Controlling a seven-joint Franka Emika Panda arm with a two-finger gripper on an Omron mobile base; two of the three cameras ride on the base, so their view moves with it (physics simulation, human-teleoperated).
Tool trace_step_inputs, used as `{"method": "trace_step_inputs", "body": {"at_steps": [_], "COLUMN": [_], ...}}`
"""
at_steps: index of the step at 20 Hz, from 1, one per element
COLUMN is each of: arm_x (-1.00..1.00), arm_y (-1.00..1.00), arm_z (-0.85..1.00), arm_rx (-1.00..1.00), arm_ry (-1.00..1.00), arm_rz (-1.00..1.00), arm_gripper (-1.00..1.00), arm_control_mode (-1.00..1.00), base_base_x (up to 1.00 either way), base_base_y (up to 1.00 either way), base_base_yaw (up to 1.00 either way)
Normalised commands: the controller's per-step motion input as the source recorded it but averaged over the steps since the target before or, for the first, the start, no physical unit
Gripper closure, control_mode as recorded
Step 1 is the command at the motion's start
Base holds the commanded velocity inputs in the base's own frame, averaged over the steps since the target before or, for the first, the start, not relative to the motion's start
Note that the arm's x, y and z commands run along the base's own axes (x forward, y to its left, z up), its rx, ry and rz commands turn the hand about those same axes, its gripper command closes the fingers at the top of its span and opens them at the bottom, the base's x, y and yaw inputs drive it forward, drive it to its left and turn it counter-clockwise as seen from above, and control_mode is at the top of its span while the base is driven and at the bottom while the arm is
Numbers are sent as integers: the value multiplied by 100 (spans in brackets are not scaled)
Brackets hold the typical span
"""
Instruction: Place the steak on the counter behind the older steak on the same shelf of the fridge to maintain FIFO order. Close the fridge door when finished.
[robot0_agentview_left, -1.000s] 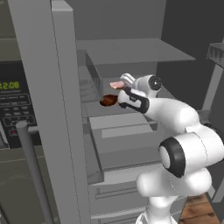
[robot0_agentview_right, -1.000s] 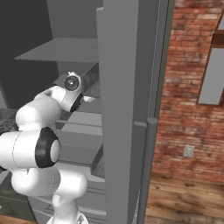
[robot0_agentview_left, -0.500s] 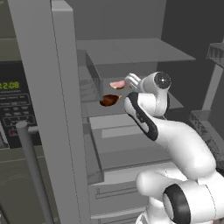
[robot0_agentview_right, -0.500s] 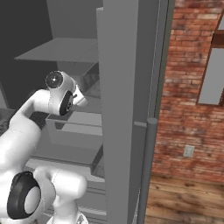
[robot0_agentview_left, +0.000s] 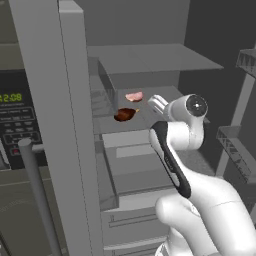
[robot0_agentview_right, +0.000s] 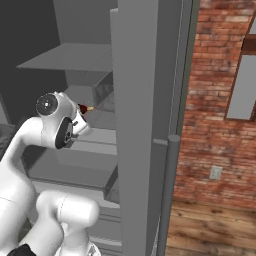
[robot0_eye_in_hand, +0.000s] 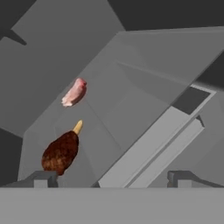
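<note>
1. Step in hand: placement looks done. The steak (robot0_agentview_left: 134, 96) lies on the shelf (robot0_agentview_left: 165, 95) inside the fridge (robot0_agentview_left: 50, 125), farther back than the older steak (robot0_agentview_left: 125, 114). Hand view agrees: pink slab (robot0_eye_in_hand: 74, 92) beyond the dark one (robot0_eye_in_hand: 60, 152), the two near each other but apart.

2. Fingers: the gripper (robot0_eye_in_hand: 113, 178) is spread wide and empty. Both tips sit at the bottom of the hand view, far apart, nothing between them.

3. Steak relative to fingers: well clear of them, deeper in the compartment and off to one side of the gap. The older steak sits closer, just beyond one tip (robot0_eye_in_hand: 41, 178); contact cannot be judged from this angle, though a small gap seems likely.

4. Remaining: the fridge door (robot0_agentview_right: 145, 125) stands open, so closing is not yet done.

5. Next move calls for, by my reading: bringing the arm out of the compartment without brushing the older steak, then getting behind the door's outer face or handle (robot0_agentview_right: 167, 195) and swinging it shut.

6. Risk: the elbow sits close to the drawer fronts during retreat.
</note>
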Motion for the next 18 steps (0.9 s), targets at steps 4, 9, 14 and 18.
{"method": "trace_step_inputs", "body": {"at_steps": [4,9,14,18], "arm_x": [0,-17,-64,0], "arm_y": [0,0,8,0], "arm_z": [0,-2,-15,0], "arm_rx": [0,0,0,0], "arm_ry": [3,-1,-1,0], "arm_rz": [0,0,2,0], "arm_gripper": [-100,-100,-100,-100], "arm_control_mode": [-100,-100,-100,100], "base_base_x": [0,0,0,-69], "base_base_y": [0,0,0,49], "base_base_yaw": [0,0,0,1]}}
